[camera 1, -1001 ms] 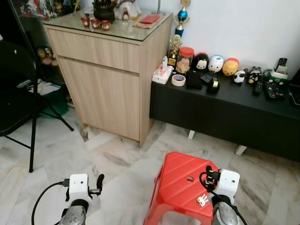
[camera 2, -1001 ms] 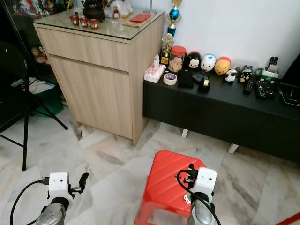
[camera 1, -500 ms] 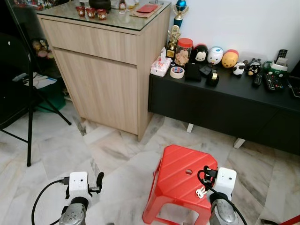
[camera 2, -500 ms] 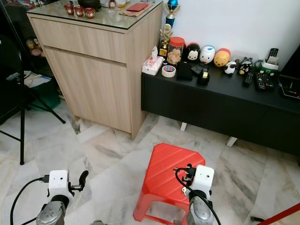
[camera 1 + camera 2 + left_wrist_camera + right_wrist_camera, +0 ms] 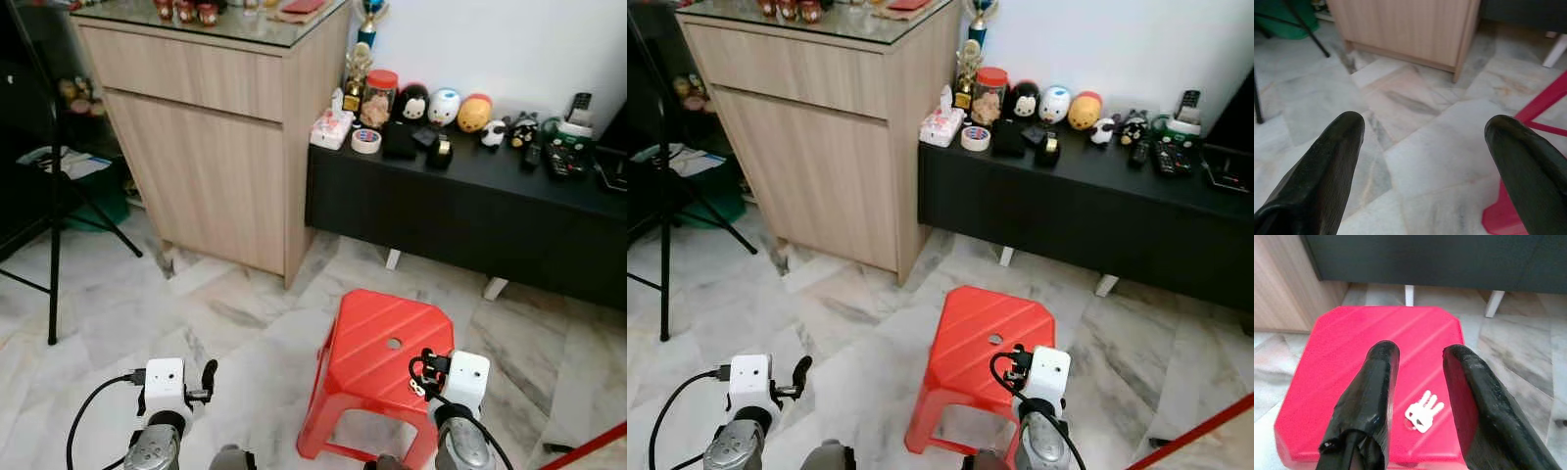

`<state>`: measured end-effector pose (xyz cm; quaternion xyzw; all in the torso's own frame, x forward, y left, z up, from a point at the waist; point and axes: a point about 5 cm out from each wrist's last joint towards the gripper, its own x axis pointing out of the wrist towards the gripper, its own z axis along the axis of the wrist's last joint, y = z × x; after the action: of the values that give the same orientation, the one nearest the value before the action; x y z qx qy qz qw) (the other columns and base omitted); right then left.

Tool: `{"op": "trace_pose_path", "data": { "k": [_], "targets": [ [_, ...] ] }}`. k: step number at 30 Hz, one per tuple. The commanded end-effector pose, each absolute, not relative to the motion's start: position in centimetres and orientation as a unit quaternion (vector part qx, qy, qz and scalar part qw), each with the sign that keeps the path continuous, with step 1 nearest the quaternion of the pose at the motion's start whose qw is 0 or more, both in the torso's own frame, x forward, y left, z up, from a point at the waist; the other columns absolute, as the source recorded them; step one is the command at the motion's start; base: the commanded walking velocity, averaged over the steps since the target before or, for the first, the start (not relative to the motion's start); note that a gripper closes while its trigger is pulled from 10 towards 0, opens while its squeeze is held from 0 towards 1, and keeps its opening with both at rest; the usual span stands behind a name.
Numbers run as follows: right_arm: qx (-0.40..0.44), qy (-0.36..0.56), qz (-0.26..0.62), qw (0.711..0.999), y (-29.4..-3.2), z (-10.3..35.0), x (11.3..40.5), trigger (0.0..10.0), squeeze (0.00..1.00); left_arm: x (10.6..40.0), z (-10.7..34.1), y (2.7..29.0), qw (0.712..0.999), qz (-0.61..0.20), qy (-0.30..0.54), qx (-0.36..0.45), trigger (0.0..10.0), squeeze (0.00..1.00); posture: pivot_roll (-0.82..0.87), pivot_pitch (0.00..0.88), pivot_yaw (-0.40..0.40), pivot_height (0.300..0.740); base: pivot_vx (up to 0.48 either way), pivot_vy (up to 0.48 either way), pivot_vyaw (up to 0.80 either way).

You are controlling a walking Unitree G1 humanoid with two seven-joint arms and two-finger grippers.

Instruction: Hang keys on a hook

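A small bunch of white keys (image 5: 1422,411) lies flat on the top of a red plastic stool (image 5: 377,357), near its front edge. My right gripper (image 5: 1420,352) hangs open just above the stool, its two black fingers (image 5: 1376,382) straddling the keys without touching them. In the left eye view the right gripper (image 5: 421,370) sits over the stool's near right corner. My left gripper (image 5: 1425,122) is open and empty over the marble floor, left of the stool, and in the left eye view it (image 5: 206,377) is at the lower left.
A tall wooden cabinet (image 5: 216,147) stands at the back left. Beside it is a low black bench (image 5: 460,206) carrying toys, a tape roll and remotes. A black stand's legs (image 5: 54,196) are at the far left. A red bar (image 5: 588,446) crosses the bottom right corner.
The head camera has tilted down, so the stool sits higher in the picture with its legs in view. The keys are now behind my right gripper in the eye views.
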<state>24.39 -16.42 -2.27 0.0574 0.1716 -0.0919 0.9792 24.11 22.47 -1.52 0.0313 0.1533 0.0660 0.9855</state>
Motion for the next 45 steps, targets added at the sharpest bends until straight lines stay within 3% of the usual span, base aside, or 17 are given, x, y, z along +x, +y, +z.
{"op": "trace_pose_path", "data": {
  "k": [1, 45],
  "targets": [
    [0.059, 0.17, -0.098, 0.979, -16.66, -2.29, 24.3, 10.0, 0.0, 24.16, -1.85, 21.82, 0.985, 0.053, 0.165, 0.024, 10.0, 0.0, 0.09, 0.03, -0.056, 0.655, 0.0, 0.0, 0.0],
    [0.069, 0.184, -0.062, 0.979, -15.93, -2.61, 24.43, 10.0, 0.0, 24.18, -2.1, 22.03, 0.982, 0.066, 0.177, 0.004, 10.0, 0.0, 0.08, 0.02, -0.055, 0.626, 0.0, 0.0, 0.0]
  ]
}}
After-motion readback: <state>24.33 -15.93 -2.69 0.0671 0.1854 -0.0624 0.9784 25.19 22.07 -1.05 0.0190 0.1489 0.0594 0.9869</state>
